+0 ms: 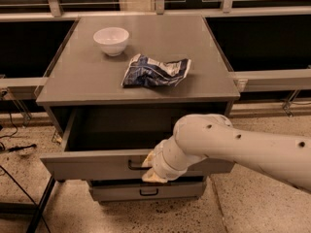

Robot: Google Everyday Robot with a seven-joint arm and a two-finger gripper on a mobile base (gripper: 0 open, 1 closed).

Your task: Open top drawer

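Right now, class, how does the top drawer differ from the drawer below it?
The top drawer is pulled out, interior showing; the lower drawer sits further back. The top drawer's front is wider and taller than the lower drawer's. The gripper is at the top drawer's front; nothing touches the lower drawer. Both are grey with black handles.

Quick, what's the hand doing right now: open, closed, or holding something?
The hand is at the black handle on the front of the pulled-out top drawer; it is partly open; whether it is closing cannot be told.

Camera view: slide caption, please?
Gripper at the handle of the open top drawer; white bowl and crumpled bag on the cabinet top.
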